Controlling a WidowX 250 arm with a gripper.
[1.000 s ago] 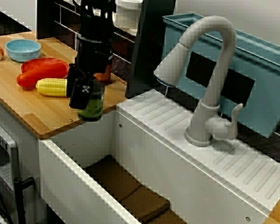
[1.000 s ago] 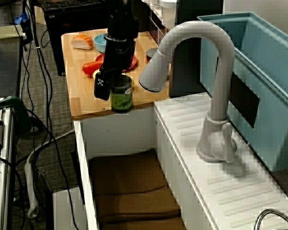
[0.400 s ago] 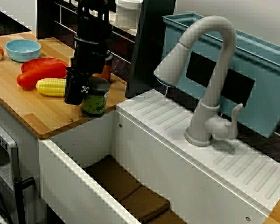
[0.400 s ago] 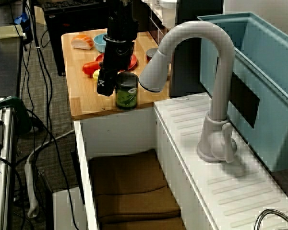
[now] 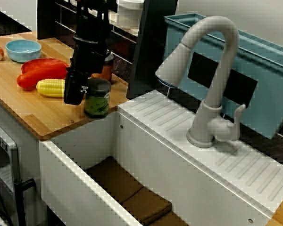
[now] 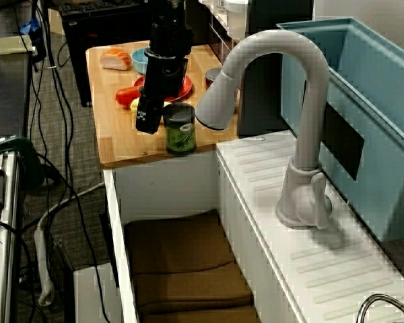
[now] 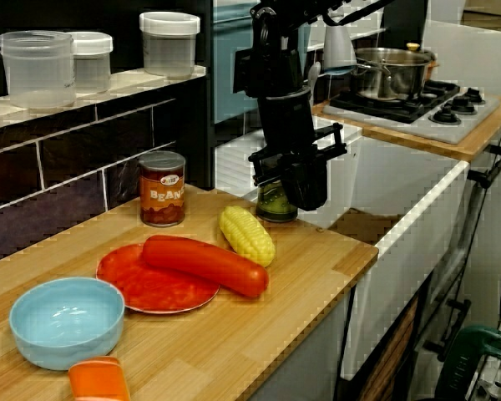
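A green jar with a dark lid (image 5: 96,98) (image 6: 180,128) stands upright on the wooden counter (image 5: 42,115), close to the corner by the sink. My black gripper (image 5: 86,88) (image 6: 163,116) (image 7: 289,179) hangs over it, open. One finger (image 5: 74,90) with a white mark sits left of the jar, with a gap between them. The other finger is hidden behind the jar in the view across the sink. In the view along the counter the jar (image 7: 275,203) shows behind the fingers.
A corn cob (image 5: 52,87), a long red vegetable (image 5: 40,75) on a red plate (image 7: 150,288), a beans can (image 7: 162,188) and a blue bowl (image 5: 22,49) lie left of the jar. To the right are the white sink (image 5: 85,188) with brown mats, a faucet (image 5: 212,70) and a blue bin (image 5: 269,89).
The jar, held at the counter's edge a second ago, now stands on the counter a little further in. The gripper has let go, opened and shifted slightly left.
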